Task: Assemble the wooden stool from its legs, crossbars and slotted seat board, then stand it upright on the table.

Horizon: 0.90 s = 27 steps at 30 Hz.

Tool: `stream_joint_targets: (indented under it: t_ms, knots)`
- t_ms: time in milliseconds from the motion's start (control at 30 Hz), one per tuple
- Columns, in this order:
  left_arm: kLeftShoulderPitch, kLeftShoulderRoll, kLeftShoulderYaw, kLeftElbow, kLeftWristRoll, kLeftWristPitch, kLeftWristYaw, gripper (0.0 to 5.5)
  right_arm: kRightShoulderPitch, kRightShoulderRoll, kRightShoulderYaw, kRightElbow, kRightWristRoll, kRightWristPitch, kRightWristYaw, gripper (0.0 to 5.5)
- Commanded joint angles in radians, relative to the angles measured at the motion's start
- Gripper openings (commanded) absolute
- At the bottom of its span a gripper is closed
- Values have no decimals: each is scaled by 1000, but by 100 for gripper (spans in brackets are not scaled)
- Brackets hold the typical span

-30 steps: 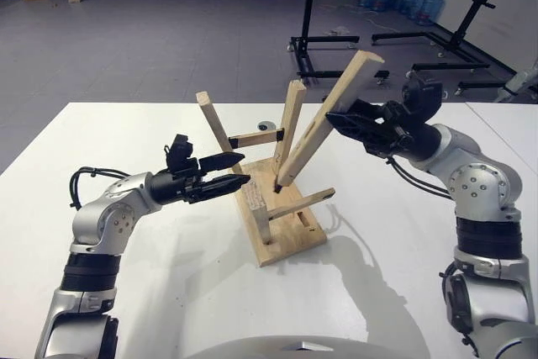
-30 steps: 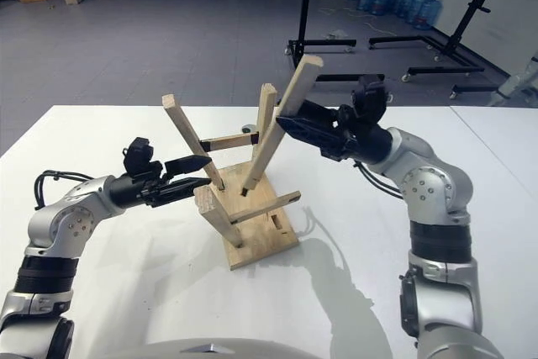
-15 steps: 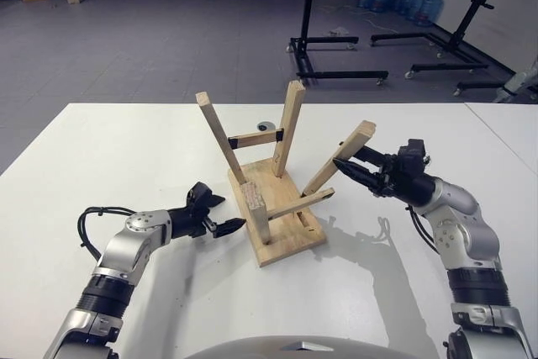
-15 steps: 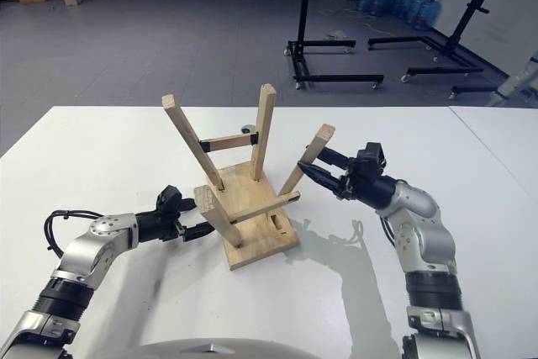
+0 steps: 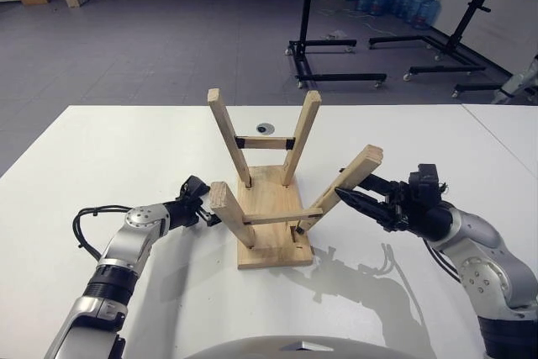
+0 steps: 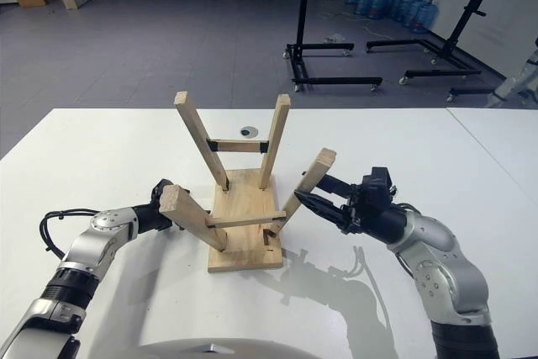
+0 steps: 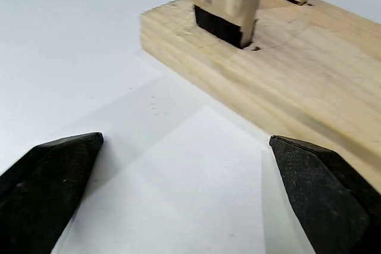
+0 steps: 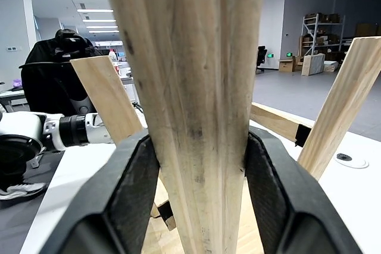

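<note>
- The stool [image 5: 267,187] is positioned upside down near the middle of the white bench [image 5: 118,140]. Its seat board [image 5: 273,247] lies flat on the surface and the legs point upward.
- The two far legs [image 5: 229,136] are set into the seat board and splayed slightly apart. They are joined partway up by the far crossbar [image 5: 265,142].
- The near-left leg [image 5: 229,213] is tilted outward to the left. In the left wrist view, the far-left leg's black-tipped end is seen seated in the board face.
- The near crossbar [image 5: 273,218] is run between the near-left leg and the near-right leg [image 5: 368,161].
- The near-right leg is leaned steeply outward to the right, with its lower end at the near right part of the board. Whether that end is fully seated cannot be determined.
- The right tool [image 5: 353,187] is clamped on the near-right leg at about mid-length. In the right wrist view, one finger is pressed against each side face of the leg.
- The left tool [image 7: 186,141] is held low over the bench with its fingers spread apart and nothing between them. It is located just beside the near-left leg and the left edge of the seat board. Contact with the leg cannot be determined.
- A round grommet [image 5: 266,128] is set in the bench behind the stool.
- Black wheeled frames [image 5: 340,76] are parked on the floor beyond the bench.
</note>
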Motion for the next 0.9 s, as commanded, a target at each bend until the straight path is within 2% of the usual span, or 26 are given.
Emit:
stream_joint_targets:
  t_ms: [33, 367, 700, 900]
  knots:
    - [-33, -12, 8, 96, 36, -36, 25, 514, 2, -28, -13, 43, -39, -32, 29, 206]
    - [-56, -38, 30, 205, 52, -108, 37, 514, 74, -127, 2, 57, 43, 23, 248, 205]
    - [-52, -44, 32, 181, 59, -112, 30, 514, -161, -195, 58, 86, -57, 11, 274, 205]
    - [-29, -58, 29, 157, 64, -111, 43, 514, -177, -278, 103, 31, -75, 71, 307, 205]
